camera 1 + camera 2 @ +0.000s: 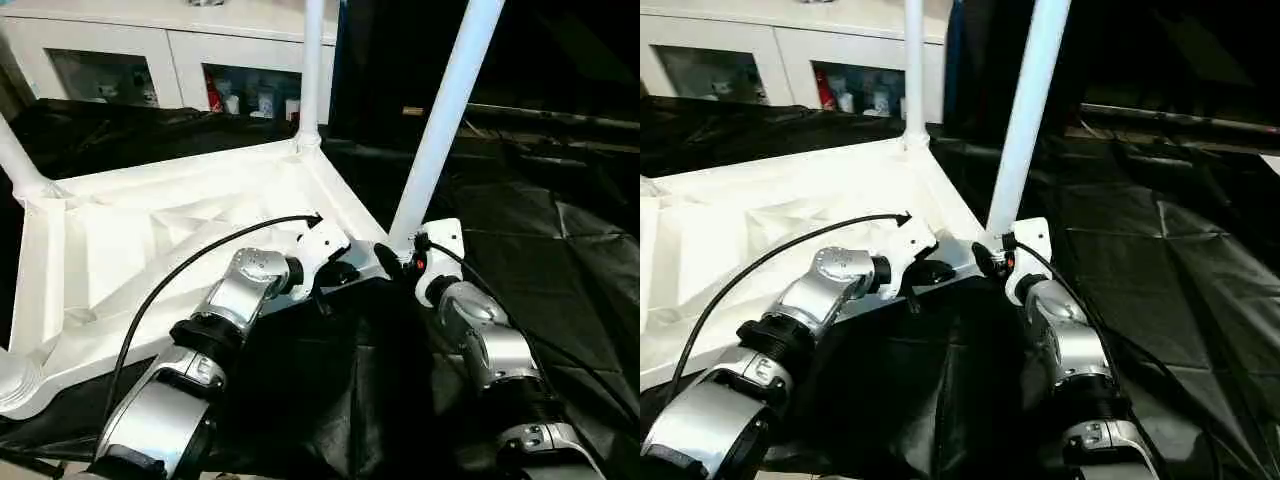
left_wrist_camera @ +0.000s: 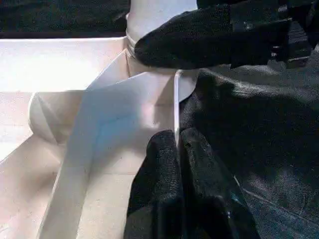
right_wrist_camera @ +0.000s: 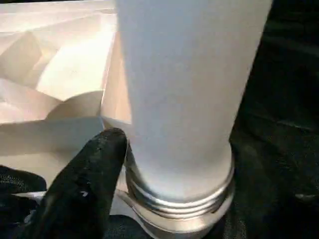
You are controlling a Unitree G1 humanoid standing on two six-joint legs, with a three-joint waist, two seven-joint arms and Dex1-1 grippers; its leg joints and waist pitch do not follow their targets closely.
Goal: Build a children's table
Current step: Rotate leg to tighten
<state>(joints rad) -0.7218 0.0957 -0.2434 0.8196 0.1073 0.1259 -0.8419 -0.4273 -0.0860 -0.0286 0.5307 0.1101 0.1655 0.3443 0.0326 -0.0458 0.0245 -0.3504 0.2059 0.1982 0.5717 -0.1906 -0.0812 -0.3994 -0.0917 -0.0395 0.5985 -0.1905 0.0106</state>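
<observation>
Children's table top [image 1: 150, 240] lies upside down, ribbed underside up, on black sheeting [image 1: 560, 250] and takes up the 9 o'clock half of the head view. Legs stand in the sockets: one leg [image 1: 312, 70] at the far corner at 12 o'clock, a second leg [image 1: 445, 120] in the near corner at centre, leaning toward 1 o'clock. A third leg [image 1: 15, 155] rises from the corner at 9 o'clock, cut by the frame edge. A fourth white collared part [image 1: 15, 385] shows at the 8 o'clock corner; cannot tell if it is seated.

Left gripper [image 2: 178, 144] sits at the top's near rim, just beside the near corner socket. Its fingers [image 2: 159, 169] are pressed together on the thin upright edge of the rim, which shows between the fingertips.

Right gripper [image 1: 400, 262] is at the base of the second leg, at its collared end [image 3: 182, 194]. One black finger [image 3: 94, 164] rests against the leg right above the collar ridges; the other finger is hidden behind the tube. From the left wrist view a black finger [image 2: 189, 42] lies across the leg base above the socket. Jaws stand partly open around the tube; cannot tell if they actually clamp it.

White cabinet [image 1: 150, 50] with glass doors stands at 11 o'clock behind the work area.
</observation>
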